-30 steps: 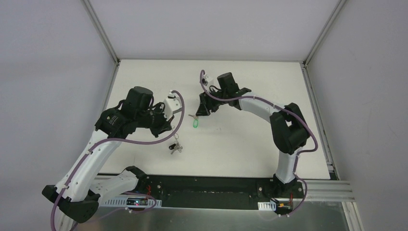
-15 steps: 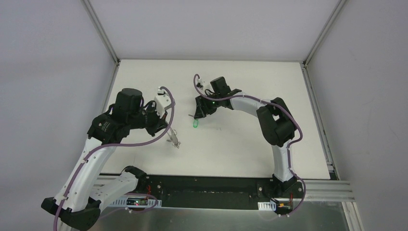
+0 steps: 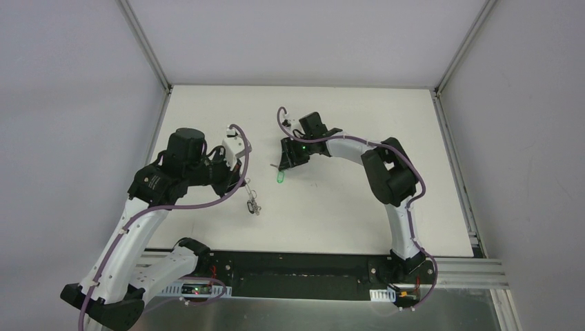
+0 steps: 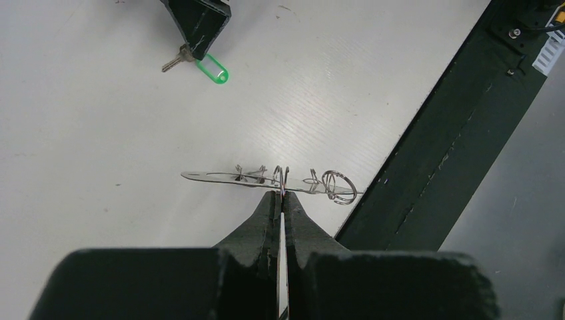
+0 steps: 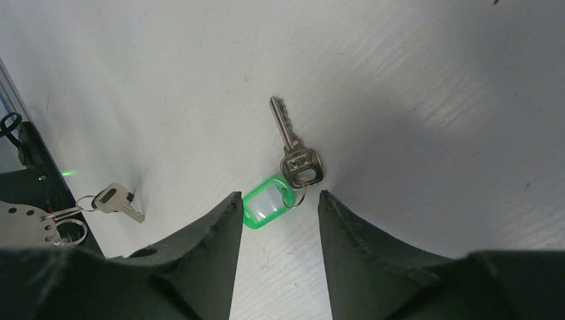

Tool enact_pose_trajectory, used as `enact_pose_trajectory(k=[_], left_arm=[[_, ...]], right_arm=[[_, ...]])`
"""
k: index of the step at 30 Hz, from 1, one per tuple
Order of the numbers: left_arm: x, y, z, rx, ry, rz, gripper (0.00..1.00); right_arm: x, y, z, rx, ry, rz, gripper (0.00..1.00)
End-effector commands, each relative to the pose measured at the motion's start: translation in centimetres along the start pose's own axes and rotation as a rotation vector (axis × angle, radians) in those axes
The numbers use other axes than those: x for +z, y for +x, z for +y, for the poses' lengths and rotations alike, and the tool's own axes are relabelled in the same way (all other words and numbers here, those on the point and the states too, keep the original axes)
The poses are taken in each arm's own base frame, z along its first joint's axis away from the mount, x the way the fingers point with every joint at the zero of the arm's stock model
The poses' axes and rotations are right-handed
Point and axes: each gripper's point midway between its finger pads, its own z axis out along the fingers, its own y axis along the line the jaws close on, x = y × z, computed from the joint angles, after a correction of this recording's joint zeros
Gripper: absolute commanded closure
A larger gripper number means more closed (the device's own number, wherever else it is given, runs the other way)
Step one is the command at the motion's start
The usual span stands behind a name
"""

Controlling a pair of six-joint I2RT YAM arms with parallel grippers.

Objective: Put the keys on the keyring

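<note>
**Enclosure: white surface, grey walls**

White surface (image 3: 345, 214) boxed in by plain grey walls (image 3: 69, 103) on three sides. Aluminium posts (image 3: 143, 43) run up the back corners. Black rail (image 3: 303, 265) along the near edge. Light is even and diffuse.

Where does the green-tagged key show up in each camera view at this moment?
Top external: the key sits near the picture's centre, just below the right pincer.
Left wrist: the key is at upper left, at the tip of a dark finger.
Right wrist: the key is central, just beyond the open fingers.
Shared landmark: the right pincer, at the key in every view.
</note>
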Motion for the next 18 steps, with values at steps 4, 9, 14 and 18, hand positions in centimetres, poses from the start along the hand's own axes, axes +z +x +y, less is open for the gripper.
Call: enact_pose_trajectory(k=[4, 9, 14, 18], left_arm=[[-0.46, -1.21, -0.35, 0.011, 0.005, -0.078, 1.00], [-0.42, -1.38, -0.48, 0.007, 0.016, -0.079, 1.00], [-0.29, -1.45, -0.46, 0.006, 0.021, -0.075, 1.00], [-0.15, -1.42, -0.57, 0.004, 0.031, -0.073, 1.00]], right_arm=[[0.54, -0.12, -0.17, 0.032, 0.020, 0.010, 0.58], [0.78, 0.16, -0.26, 0.052, 0.016, 0.019, 0.62], [0.86, 0.41, -0.23, 0.059, 0.010, 0.025, 0.68], [1.02, 0.39, 0.02, 0.086, 0.003, 0.026, 0.72]])
